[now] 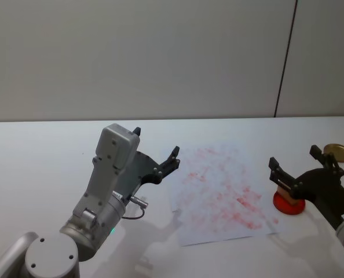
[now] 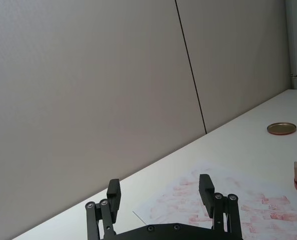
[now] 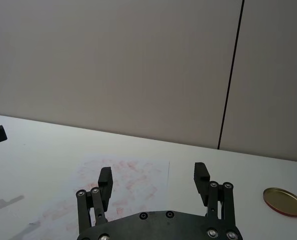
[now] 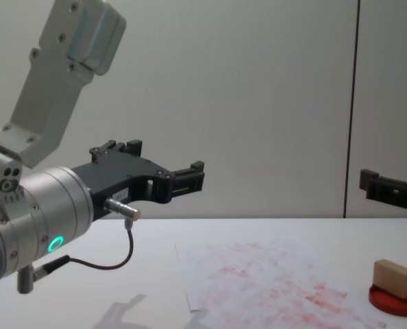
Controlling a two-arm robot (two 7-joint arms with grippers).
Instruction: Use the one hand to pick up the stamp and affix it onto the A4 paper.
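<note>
The stamp [image 1: 284, 188], a small tan wooden block, stands on a round red ink pad [image 1: 289, 206] at the right of the table; it also shows from the side in the chest view [image 4: 394, 277]. My right gripper [image 1: 294, 157] hovers open well above the stamp, holding nothing, its fingers [image 3: 201, 176] spread wide. The A4 paper [image 1: 221, 194], white with red-pink smears, lies flat in the middle, left of the stamp. My left gripper [image 1: 156, 143] hangs open in the air beside the paper's left edge.
A round gold lid [image 1: 337, 152] lies on the table behind the right gripper, near the far right edge. The white table [image 1: 39, 156] runs back to a plain grey wall. The left arm's grey body [image 4: 46, 226] rises large at the near left.
</note>
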